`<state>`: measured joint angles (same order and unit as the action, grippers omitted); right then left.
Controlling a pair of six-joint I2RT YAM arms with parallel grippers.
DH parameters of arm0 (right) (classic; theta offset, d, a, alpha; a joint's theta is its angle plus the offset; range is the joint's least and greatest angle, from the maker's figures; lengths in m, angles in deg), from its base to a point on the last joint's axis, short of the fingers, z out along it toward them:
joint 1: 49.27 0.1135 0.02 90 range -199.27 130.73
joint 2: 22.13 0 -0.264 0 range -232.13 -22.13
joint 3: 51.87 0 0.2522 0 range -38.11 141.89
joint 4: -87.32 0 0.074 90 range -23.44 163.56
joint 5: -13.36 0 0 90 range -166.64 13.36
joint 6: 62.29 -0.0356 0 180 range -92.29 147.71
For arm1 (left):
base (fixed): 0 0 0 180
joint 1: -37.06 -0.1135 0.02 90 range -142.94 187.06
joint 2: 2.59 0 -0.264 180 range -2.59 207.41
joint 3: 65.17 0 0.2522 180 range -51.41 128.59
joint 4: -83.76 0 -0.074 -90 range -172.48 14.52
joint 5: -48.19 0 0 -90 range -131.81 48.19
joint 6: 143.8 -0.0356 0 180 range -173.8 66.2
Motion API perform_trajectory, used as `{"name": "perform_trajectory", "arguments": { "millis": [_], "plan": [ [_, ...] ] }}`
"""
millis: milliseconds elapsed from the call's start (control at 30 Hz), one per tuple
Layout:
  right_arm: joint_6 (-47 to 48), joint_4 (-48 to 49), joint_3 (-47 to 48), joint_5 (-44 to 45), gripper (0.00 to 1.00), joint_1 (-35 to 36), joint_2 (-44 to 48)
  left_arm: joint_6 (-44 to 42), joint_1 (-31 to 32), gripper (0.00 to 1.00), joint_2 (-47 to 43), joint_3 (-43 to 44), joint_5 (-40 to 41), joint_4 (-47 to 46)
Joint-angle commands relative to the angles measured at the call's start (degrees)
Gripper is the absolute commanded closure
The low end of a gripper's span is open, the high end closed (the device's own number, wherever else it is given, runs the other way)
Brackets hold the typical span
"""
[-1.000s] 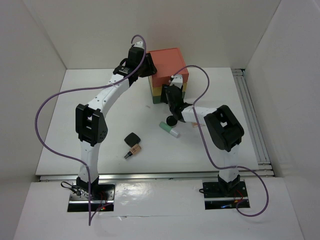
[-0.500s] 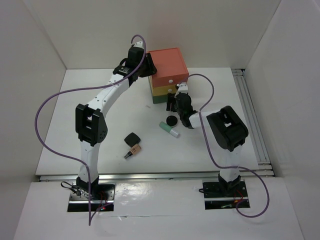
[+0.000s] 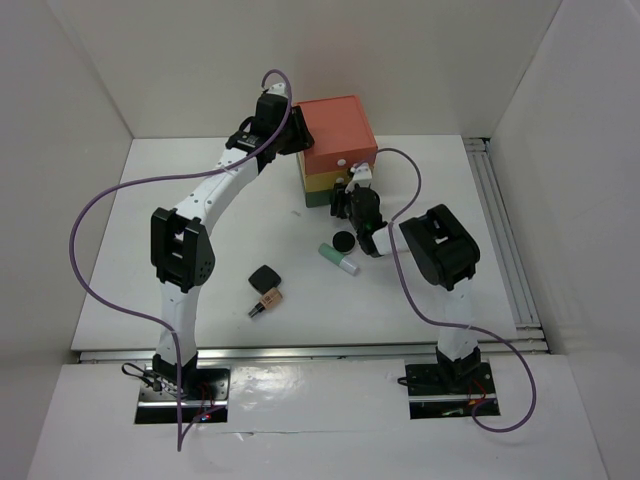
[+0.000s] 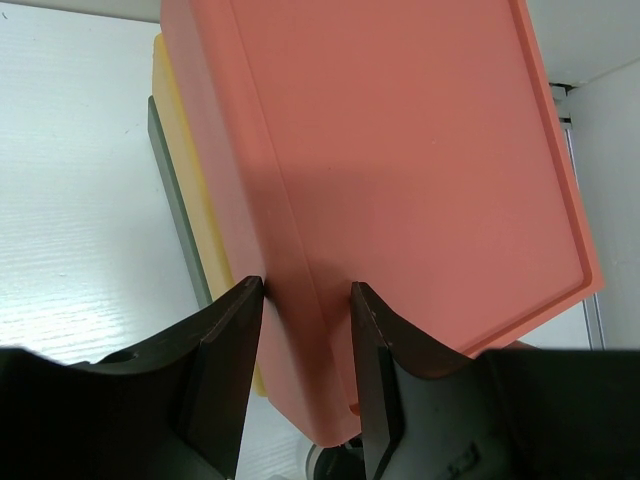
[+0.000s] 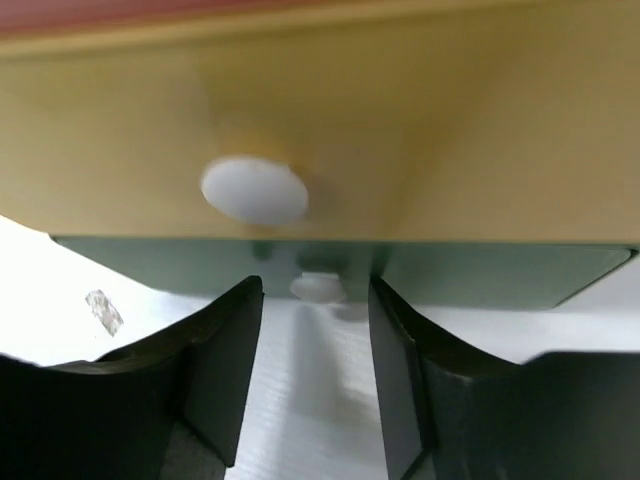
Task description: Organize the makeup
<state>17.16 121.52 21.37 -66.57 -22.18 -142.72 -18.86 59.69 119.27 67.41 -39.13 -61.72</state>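
The makeup lies on the white table: a round black pot (image 3: 343,240), a mint tube (image 3: 338,258), a black square compact (image 3: 264,276) and a gold-black lipstick (image 3: 266,301). My left gripper (image 3: 287,128) (image 4: 306,290) is shut on the left top edge of the coral-yellow-green drawer box (image 3: 335,125) (image 4: 400,150). My right gripper (image 3: 352,192) (image 5: 315,292) stands open, low in front of the box. The green bottom drawer's small white knob (image 5: 318,288) sits between its fingertips, apart from both fingers (image 5: 225,360). Above it is the yellow drawer's knob (image 5: 255,190).
White walls close in the table at the back and both sides. A metal rail (image 3: 505,240) runs along the right edge. A scrap of tape (image 5: 103,310) lies on the table left of the green drawer.
My right gripper has dropped and moved in to the box's front, level with the green drawer's knob, and its jaws have narrowed. The left arm has stayed still.
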Motion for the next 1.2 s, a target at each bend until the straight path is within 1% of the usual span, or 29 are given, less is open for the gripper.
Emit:
{"name": "perform_trajectory", "arguments": {
  "millis": [0, 100, 233, 333, 367, 533, 567, 600, 733, 767, 867, 967, 1033, 1167],
  "plan": [
    [0.53, 7.05, 3.00, 0.66, 0.48, -0.29, -1.13, -0.66, 0.22, 0.48, 2.77, -2.37, -0.92, 7.11],
    [0.53, 7.05, 4.23, -0.05, 0.57, -0.29, -1.66, -0.66, 0.22, 0.48, 2.77, -2.37, -0.92, 7.11],
    [1.05, 5.39, 5.55, -0.05, 0.60, -0.81, -2.19, -0.66, 0.22, 0.48, 2.77, -2.37, -0.92, 7.11],
    [1.05, 6.78, 5.56, -1.27, 0.68, -1.34, -2.71, -0.66, 0.22, 0.48, 2.24, -1.84, -0.92, 7.11],
    [1.05, 7.40, 4.77, -1.28, 0.76, -1.34, -2.71, -0.66, 0.22, 0.48, 2.24, -1.84, -0.92, 7.11],
    [2.36, 6.88, 3.53, -6.27, 0.88, -1.86, -1.14, -0.66, 0.22, 0.48, 2.24, -1.84, -0.39, 7.11],
    [2.89, 6.88, 1.97, -6.29, 0.92, -1.87, -1.13, -0.66, 0.22, 0.48, 2.24, -1.84, -0.39, 7.11],
    [3.42, 6.88, 1.17, -7.24, 0.94, -1.87, 0.17, -0.66, 0.22, 0.48, 2.24, -1.84, -0.39, 7.11],
    [4.57, 6.36, -4.63, -8.04, 0.97, -1.87, 3.87, -0.66, 0.22, 0.48, 2.24, -1.84, -0.39, 7.11],
    [4.57, 6.35, -7.51, -8.04, 0.98, -1.87, 4.83, -0.66, 0.22, 0.48, 2.24, -1.84, 0.13, 7.11],
    [4.57, 5.21, -13.40, -8.04, 0.98, -1.87, 9.14, -0.13, 0.22, 0.48, 2.24, -1.84, 0.14, 7.11],
    [3.69, 2.59, -17.89, -10.23, 0.98, -1.87, 13.88, -0.13, 0.22, 0.48, 2.24, -1.84, 0.66, 7.11],
    [2.90, 2.04, -19.92, -11.03, 0.98, -1.34, 17.30, -0.13, 0.22, 0.48, 2.24, -2.36, 0.66, 7.11],
    [1.76, -2.86, -22.83, -11.03, 0.98, -0.81, 21.10, 0.39, 0.22, 0.48, 1.71, -2.99, 0.66, 7.11]
  ]
}}
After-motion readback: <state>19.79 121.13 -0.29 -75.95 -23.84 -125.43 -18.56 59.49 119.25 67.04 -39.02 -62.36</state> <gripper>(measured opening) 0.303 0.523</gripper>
